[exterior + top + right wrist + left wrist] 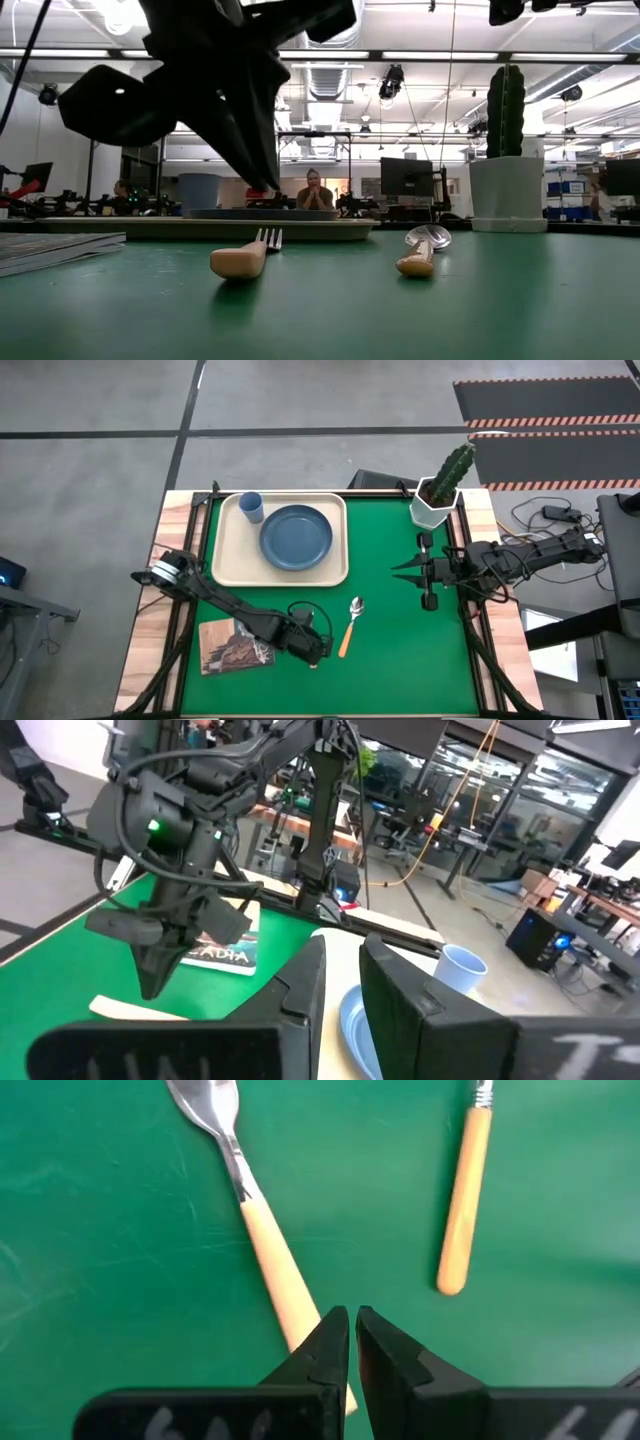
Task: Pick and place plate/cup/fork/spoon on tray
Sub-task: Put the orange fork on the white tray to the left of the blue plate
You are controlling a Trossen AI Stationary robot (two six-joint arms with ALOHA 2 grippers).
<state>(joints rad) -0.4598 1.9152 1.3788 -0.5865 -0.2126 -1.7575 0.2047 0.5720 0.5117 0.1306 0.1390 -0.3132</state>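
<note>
The fork (265,1240) lies flat on the green mat, and the spoon (462,1200) lies flat to its right. Both also show in the low view, the fork (245,258) and the spoon (420,255). My left gripper (352,1325) is shut and hovers above the fork's orange handle, clear of it in the low view (262,180). In the high view my left gripper (318,650) hides the fork, and the spoon (351,625) lies beside it. The plate (296,538) and the cup (251,507) stand on the tray (225,555). My right gripper (395,570) waits at the right, open by a narrow gap (342,970).
A white pot with a cactus (436,500) stands at the far right of the mat. A picture-covered booklet (232,645) lies at the near left, beside my left arm. Bare green mat lies between the spoon and my right gripper.
</note>
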